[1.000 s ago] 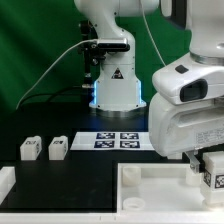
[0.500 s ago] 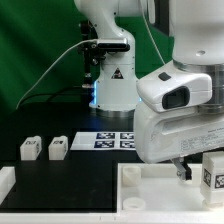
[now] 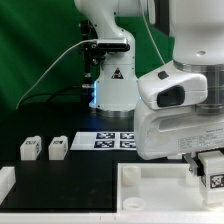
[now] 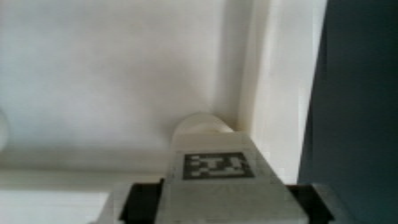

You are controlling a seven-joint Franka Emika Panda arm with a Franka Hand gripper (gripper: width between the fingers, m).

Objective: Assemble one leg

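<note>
The leg is pinched between the fingers, with its tag turned toward the wrist camera. It stands in the socket at a corner of the panel, just inside the raised rim. Its lower end is touching the panel. If it is turned off-centre, the leg could be tilted or twisted within the pinch, so that the joint is missed.
</note>
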